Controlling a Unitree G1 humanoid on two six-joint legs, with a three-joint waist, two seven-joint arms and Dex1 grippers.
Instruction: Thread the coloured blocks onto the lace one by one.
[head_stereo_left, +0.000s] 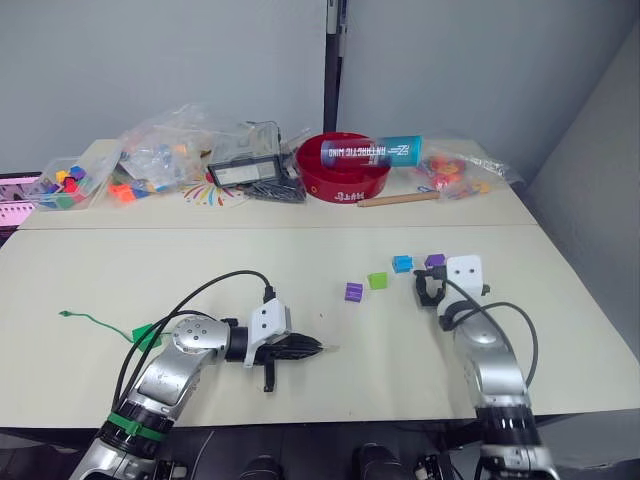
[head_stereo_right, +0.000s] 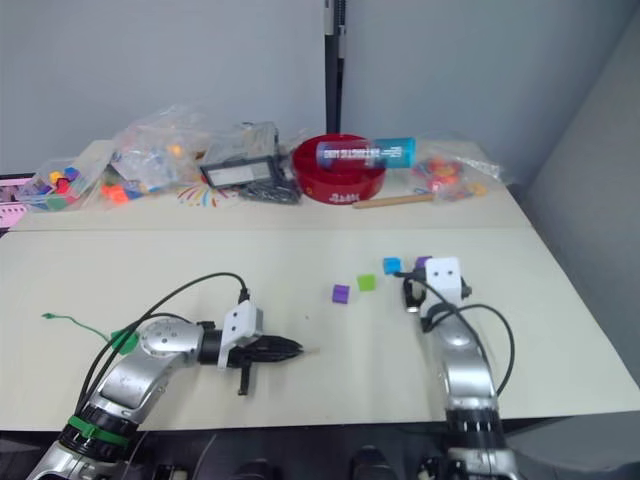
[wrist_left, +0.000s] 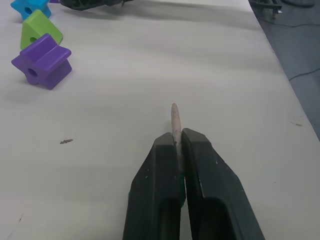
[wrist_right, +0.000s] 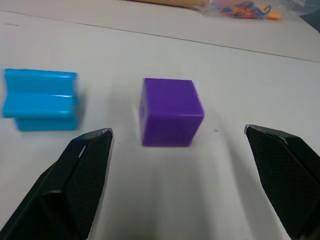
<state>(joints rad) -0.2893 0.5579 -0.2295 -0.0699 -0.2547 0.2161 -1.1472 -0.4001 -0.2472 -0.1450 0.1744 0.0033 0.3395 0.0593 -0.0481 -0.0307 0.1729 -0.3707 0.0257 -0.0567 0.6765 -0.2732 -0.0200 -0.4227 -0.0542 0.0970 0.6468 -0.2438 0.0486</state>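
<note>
My left gripper (head_stereo_left: 318, 348) lies low over the table's front middle, shut on the pale stiff tip (wrist_left: 174, 119) of the lace. The green lace (head_stereo_left: 92, 320) trails off to the left behind my arm, with a green piece (head_stereo_left: 146, 335) by it. A purple block (head_stereo_left: 353, 291), a lime green block (head_stereo_left: 377, 280) and a light blue block (head_stereo_left: 402, 263) lie in a row right of centre. A second purple block (wrist_right: 171, 111) sits just ahead of my right gripper (wrist_right: 177, 136), which is open with its fingers (wrist_right: 87, 155) wide apart on either side of it, not touching.
On the back table stand a red bowl (head_stereo_left: 340, 172) with a blue can (head_stereo_left: 372, 152) across it, clear bags of toy pieces (head_stereo_left: 160, 150), a black box (head_stereo_left: 245, 172) and a wooden stick (head_stereo_left: 398, 199). The table's right edge (head_stereo_left: 590, 300) is close to my right arm.
</note>
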